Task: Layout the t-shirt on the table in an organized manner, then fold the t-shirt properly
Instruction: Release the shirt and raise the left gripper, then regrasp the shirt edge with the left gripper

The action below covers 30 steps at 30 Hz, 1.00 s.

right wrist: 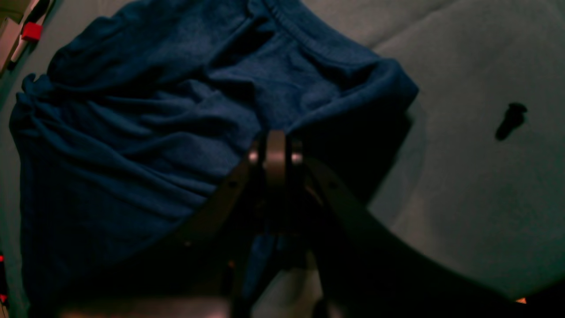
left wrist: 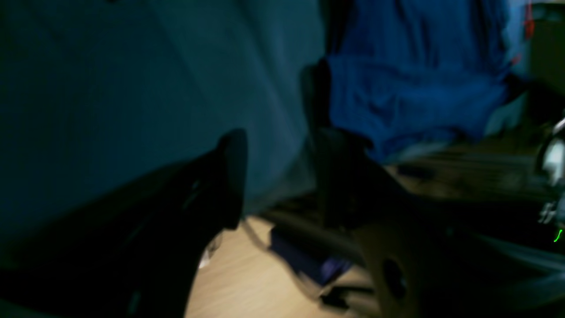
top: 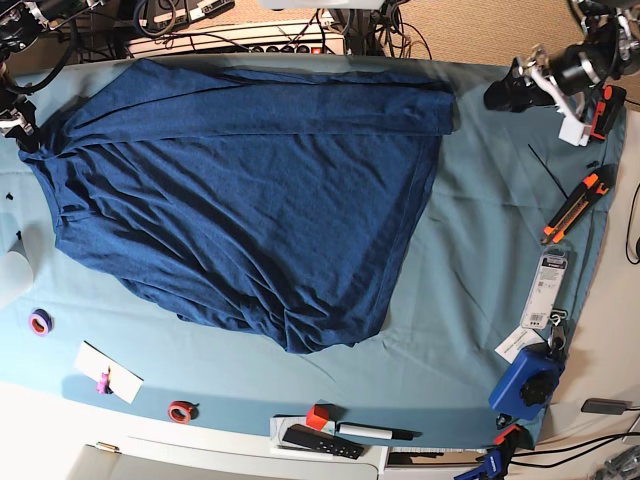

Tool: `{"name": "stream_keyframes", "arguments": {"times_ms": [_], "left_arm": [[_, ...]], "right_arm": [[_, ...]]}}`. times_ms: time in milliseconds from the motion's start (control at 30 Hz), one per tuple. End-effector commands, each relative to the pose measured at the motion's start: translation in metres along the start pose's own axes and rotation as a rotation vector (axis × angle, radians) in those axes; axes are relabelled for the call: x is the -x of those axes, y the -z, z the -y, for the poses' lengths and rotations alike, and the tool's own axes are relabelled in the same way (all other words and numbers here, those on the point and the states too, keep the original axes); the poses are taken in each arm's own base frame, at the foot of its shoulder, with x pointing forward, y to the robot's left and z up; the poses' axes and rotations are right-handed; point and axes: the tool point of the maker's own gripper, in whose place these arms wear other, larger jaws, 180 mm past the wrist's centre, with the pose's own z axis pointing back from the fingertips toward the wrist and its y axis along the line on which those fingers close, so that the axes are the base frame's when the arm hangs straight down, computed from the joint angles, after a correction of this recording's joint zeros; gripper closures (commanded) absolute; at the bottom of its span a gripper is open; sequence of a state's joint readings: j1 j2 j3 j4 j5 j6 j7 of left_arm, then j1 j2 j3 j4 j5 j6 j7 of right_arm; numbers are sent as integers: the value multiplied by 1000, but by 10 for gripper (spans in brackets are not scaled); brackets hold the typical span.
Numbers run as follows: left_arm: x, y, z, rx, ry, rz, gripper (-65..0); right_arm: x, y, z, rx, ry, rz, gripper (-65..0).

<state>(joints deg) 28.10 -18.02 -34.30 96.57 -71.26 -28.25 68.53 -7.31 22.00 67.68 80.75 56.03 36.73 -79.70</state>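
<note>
The dark navy t-shirt [top: 240,190] lies spread over most of the teal-covered table [top: 460,250], with wrinkles toward its lower point. At the table's far left edge my right gripper [top: 18,128] is shut on a bunched fold of the t-shirt [right wrist: 145,115]; in the right wrist view its fingertips [right wrist: 276,139] press together with fabric running up to them. My left gripper [top: 505,93] hovers at the back right, just off the shirt's corner. The left wrist view is blurred, but there the gripper [left wrist: 282,176] stands open and empty, with the t-shirt [left wrist: 410,88] beyond it.
An orange utility knife [top: 572,205], a packaged item [top: 545,290] and a blue tool [top: 527,380] lie along the right edge. Tape rolls [top: 40,322] [top: 180,410], a white card [top: 108,372], a red block [top: 318,416] and a marker [top: 375,432] line the front. Cables run behind the table.
</note>
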Motion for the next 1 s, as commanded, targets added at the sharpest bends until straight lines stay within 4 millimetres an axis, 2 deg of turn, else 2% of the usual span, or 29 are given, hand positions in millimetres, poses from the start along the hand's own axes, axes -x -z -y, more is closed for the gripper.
{"name": "stream_keyframes", "arguments": {"times_ms": [0,300,433,633,967], "left_arm": [[-6,-1,2,29,-19,25,-268],[19,9,-13,146,-223,17,-266],[24,8,-8,161,-191,-8,-264],[27,7,9,164,-92,-56,-246],[29,13,15,163,-62,-76,-247]], "right_arm": [[-21,-7,-3,-6,-40,50,0],[-21,-7,-3,-6,-40,50,0],[-21,-7,-3,-5,-40,50,0],[-21,-7,-3,-5,-40,50,0],[-21,-7,-3,-5,-40,50,0]]}}
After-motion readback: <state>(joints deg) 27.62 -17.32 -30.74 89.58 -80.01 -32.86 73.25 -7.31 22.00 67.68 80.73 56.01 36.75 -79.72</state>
